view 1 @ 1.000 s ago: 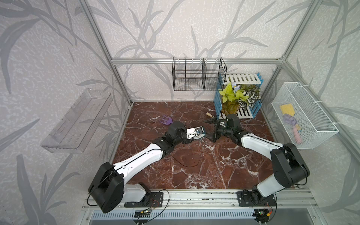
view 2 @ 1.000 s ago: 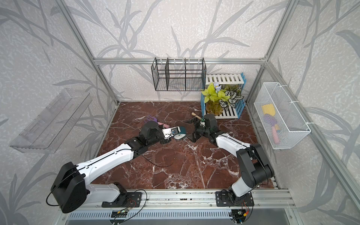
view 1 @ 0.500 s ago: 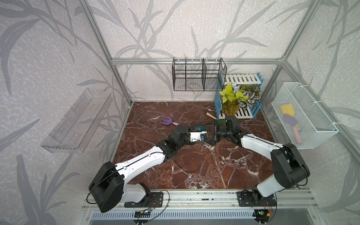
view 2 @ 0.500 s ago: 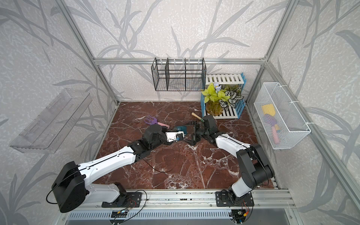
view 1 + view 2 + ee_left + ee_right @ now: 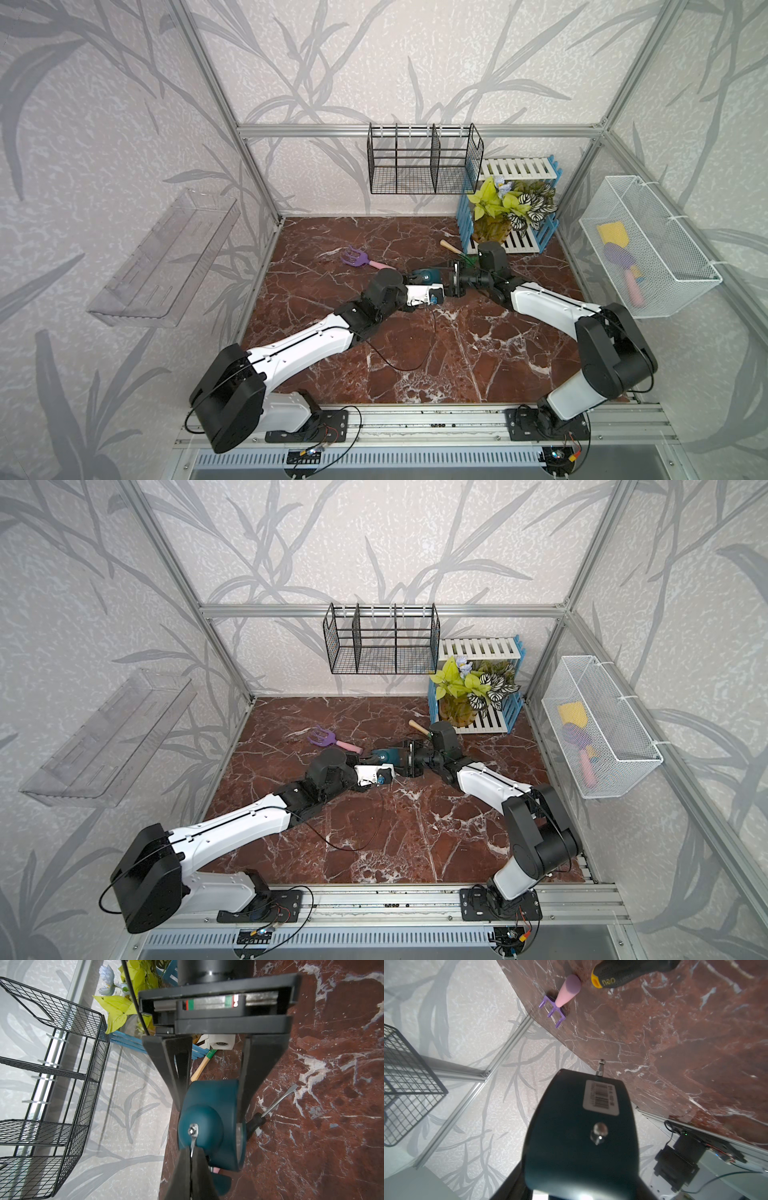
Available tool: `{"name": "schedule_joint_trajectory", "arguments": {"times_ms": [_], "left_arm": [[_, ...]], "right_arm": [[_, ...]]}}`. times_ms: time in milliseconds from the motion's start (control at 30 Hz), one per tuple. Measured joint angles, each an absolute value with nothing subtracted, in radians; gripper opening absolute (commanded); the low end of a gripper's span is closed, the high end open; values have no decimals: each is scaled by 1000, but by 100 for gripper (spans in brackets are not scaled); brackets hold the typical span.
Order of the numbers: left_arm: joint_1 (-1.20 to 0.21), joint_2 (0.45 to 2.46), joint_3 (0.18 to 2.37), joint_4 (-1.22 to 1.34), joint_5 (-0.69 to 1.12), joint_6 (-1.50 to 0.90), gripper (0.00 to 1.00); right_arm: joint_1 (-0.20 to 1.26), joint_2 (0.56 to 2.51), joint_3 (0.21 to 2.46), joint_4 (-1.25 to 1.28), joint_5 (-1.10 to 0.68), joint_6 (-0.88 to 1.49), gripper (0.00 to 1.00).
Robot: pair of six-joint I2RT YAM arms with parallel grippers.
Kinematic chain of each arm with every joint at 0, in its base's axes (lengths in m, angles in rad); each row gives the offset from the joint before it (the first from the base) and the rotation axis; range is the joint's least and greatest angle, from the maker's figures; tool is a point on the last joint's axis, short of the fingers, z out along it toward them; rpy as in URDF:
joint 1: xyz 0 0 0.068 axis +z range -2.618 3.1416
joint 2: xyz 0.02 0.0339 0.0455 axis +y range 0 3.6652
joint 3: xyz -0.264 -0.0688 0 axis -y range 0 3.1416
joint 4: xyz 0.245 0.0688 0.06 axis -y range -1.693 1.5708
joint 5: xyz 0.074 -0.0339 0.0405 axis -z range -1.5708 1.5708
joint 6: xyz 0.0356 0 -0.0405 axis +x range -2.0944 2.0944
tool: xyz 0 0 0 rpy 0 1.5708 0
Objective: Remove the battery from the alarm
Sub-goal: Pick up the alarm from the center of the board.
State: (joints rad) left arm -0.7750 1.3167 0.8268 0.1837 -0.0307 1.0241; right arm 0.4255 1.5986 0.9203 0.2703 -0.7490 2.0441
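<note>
alarm [image 5: 214, 1095] held beside screwdriver [image 5: 278, 1100] | its wire pinched by left gripper [image 5: 192, 1159] | body clamped by right gripper [image 5: 209, 1113] | battery unseen, yet to be removed

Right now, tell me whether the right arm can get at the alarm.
Probably yes. The jaws of the right gripper flank the alarm with nothing between; whether they clamp it I cannot tell. The left gripper, shut on its wire loop at the other end, leaves that way free.

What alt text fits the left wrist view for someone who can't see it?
A teal alarm is held above a red marble table: the left gripper pinches its metal handle, the right gripper clasps its sides. A screwdriver lies on the table.
</note>
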Motion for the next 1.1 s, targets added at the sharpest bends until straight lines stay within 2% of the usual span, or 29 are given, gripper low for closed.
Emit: {"name": "schedule_joint_trajectory", "arguments": {"times_ms": [33,67,100,133,167,233,367,467,567,667,800,967,1100], "left_arm": [[-775,1314,827,179,-28,1015,7],[-775,1311,827,171,-25,1001,21],[-776,1304,827,161,-20,986,49],[-776,1294,827,151,-9,954,72],[-776,1276,827,141,7,910,86],[-775,1225,823,128,54,808,96],[-736,1055,743,196,135,456,100],[-631,936,624,313,152,68,100],[-505,898,488,480,159,-361,100],[-449,968,399,629,189,-729,100],[-443,1174,426,800,312,-1095,100],[-477,1346,557,978,421,-1359,100],[-523,1428,663,1110,464,-1464,100]], "right_arm": [[426,1599,920,270,-749,2041,45],[426,1599,920,270,-750,2037,44],[426,1599,920,269,-750,2030,44],[427,1599,920,265,-741,2024,44],[427,1599,915,264,-735,2013,44],[417,1599,901,267,-720,1983,44],[375,1599,870,305,-689,1848,43],[351,1586,854,334,-652,1684,43],[342,1534,831,371,-603,1504,43],[345,1459,803,451,-566,1365,42],[346,1399,802,591,-542,1252,43],[351,1399,841,701,-546,1194,43],[361,1404,868,729,-550,1182,44]]}}
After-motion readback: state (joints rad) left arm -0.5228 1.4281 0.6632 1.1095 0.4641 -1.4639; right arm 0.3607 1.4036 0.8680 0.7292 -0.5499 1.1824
